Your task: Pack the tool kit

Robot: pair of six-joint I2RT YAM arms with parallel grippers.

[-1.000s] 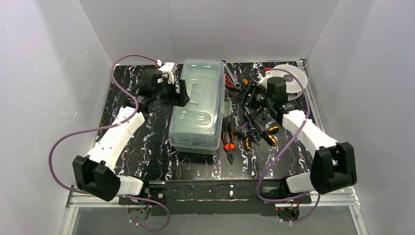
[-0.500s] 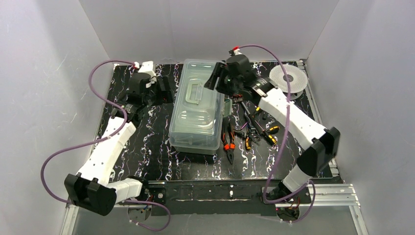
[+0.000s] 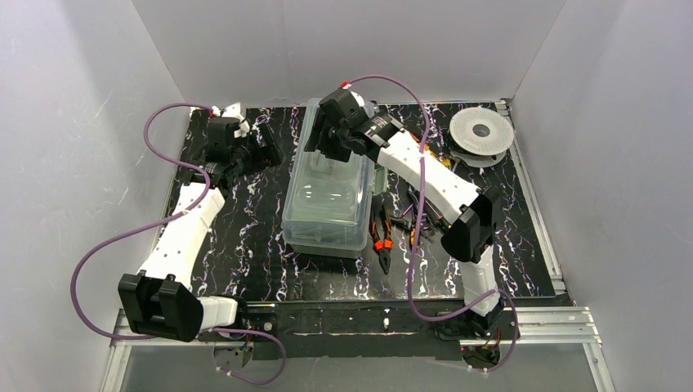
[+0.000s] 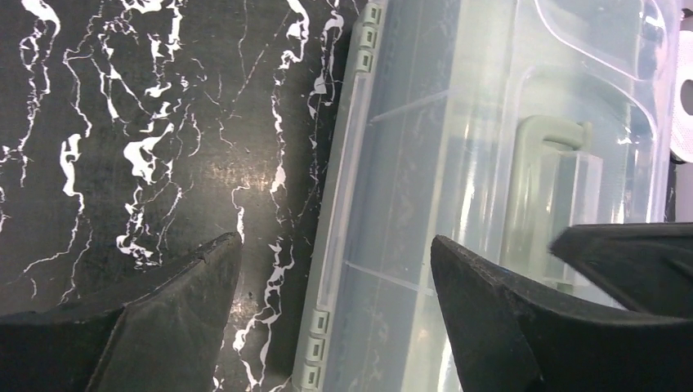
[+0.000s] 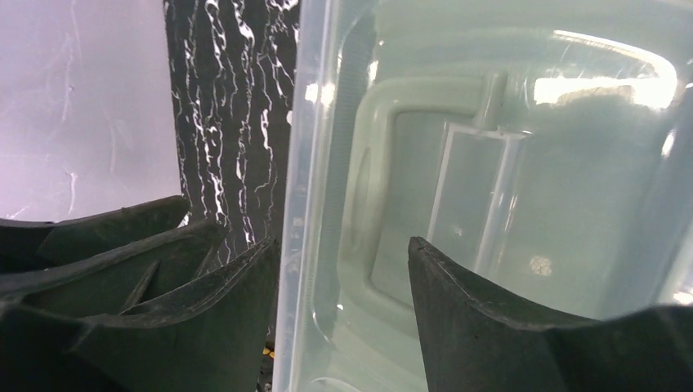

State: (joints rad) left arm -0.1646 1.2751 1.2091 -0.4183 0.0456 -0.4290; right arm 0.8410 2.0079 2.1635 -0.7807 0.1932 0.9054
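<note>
The tool kit (image 3: 327, 204), a pale green box with a clear lid lying shut, sits mid-table. My right gripper (image 3: 320, 145) reaches over its far part, open. In the right wrist view the lid's left rim (image 5: 294, 204) runs between the spread fingers of my right gripper (image 5: 343, 257), and the green handle (image 5: 409, 106) shows on top of the lid. My left gripper (image 3: 272, 152) hangs open beside the box's far left side. In the left wrist view the hinged edge (image 4: 327, 269) of the tool kit (image 4: 458, 163) lies between the spread fingers of my left gripper (image 4: 335, 261), which hold nothing.
Red-handled pliers (image 3: 382, 237) and several yellow-and-black hand tools (image 3: 437, 220) lie right of the box. A round white spool (image 3: 480, 131) sits at the far right. White walls close in the table on three sides.
My right arm swung left from the loose tools to above the box's far part. My left gripper drew back left, away from the box's side.
</note>
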